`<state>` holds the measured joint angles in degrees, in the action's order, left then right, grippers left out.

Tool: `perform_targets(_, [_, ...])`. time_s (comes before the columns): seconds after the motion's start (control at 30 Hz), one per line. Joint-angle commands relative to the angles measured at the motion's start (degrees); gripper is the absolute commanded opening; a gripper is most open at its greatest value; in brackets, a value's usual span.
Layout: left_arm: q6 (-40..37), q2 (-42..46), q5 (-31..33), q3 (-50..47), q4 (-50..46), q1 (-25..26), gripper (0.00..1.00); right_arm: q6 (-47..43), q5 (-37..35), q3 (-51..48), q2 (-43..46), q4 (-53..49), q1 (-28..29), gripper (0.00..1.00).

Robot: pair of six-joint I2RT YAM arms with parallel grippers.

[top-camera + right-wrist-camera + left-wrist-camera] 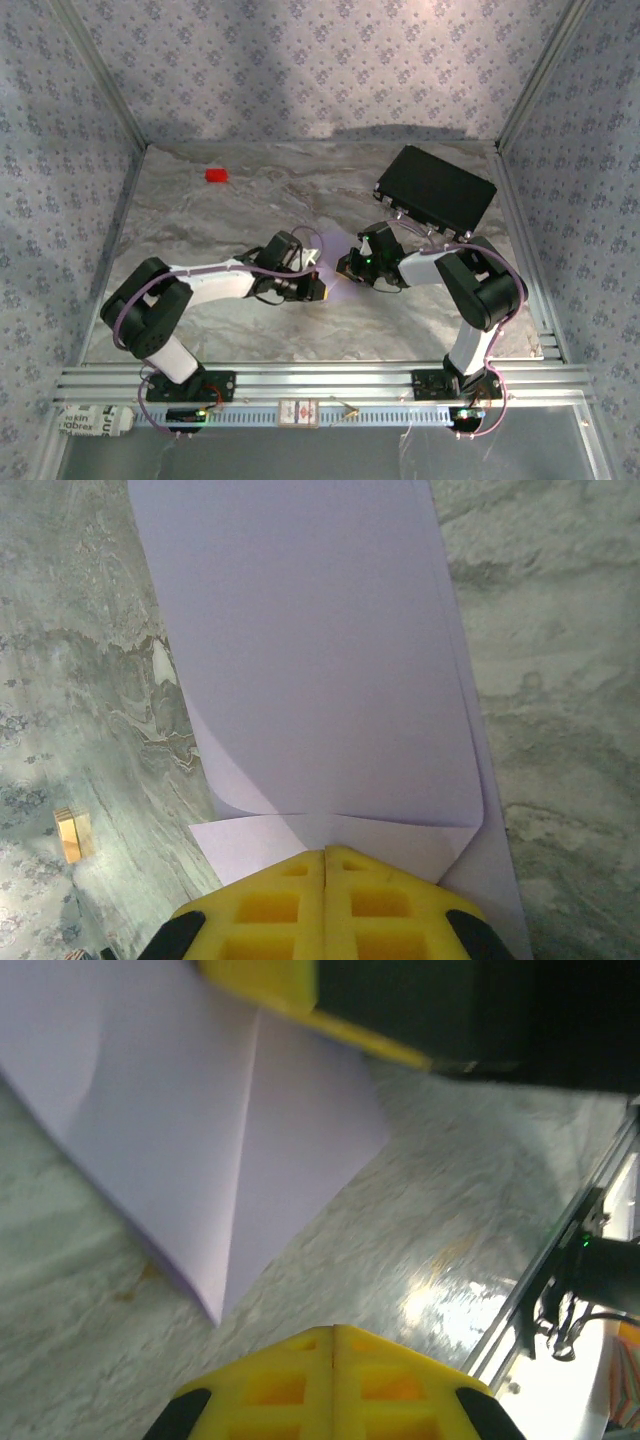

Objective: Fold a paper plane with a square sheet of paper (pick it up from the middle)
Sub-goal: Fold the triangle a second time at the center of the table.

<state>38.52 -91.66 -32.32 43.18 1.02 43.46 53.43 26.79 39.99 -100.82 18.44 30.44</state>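
Observation:
The pale lilac sheet of paper [320, 660] lies partly folded on the marble table, between the two grippers [334, 262]. Its layers overlap and a cross fold runs just ahead of my right gripper [326, 852], which is shut with its yellow tips resting on the paper's near flap. In the left wrist view the paper [200, 1130] shows a straight centre crease ending in a pointed corner. My left gripper [333, 1328] is shut with nothing between its fingers and stands just clear of that corner. The right gripper's yellow finger [262, 982] sits on the paper's near flap.
A black rectangular case [436, 187] lies at the back right, close behind the right arm. A small red block [216, 175] sits at the back left. A small tan piece [72, 835] lies on the table left of the paper. Patterned walls enclose the table [200, 230].

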Motion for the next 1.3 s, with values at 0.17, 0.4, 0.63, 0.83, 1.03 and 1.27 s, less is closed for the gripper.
perform_targets(0.17, [2.1,-9.5,1.7,7.3,3.0,-1.1,0.03,0.6,-2.8,-1.7,-0.6,-5.0,-0.4,0.00])
perform_targets(0.4, [1.4,-12.6,5.0,5.4,1.1,-1.2,0.02,0.3,-2.7,-1.8,0.1,-4.8,-0.4,0.00])
perform_targets(0.63, [2.6,-12.4,4.3,-1.2,3.4,-1.1,0.00,-0.7,-3.5,-0.8,4.6,-4.3,-0.1,0.00])
perform_targets(0.83, [2.1,-12.5,4.7,-0.8,3.2,-1.1,0.00,-2.5,-2.7,1.0,6.1,-5.7,1.9,0.01])
perform_targets(1.03, [0.8,-12.5,5.0,1.1,1.1,-1.2,0.00,-0.1,-4.0,0.7,1.0,-4.9,4.0,0.00])
perform_targets(1.27, [0.3,-13.2,5.7,0.4,1.3,-1.4,0.00,0.8,-3.7,-1.6,-1.8,-1.7,1.0,0.00])
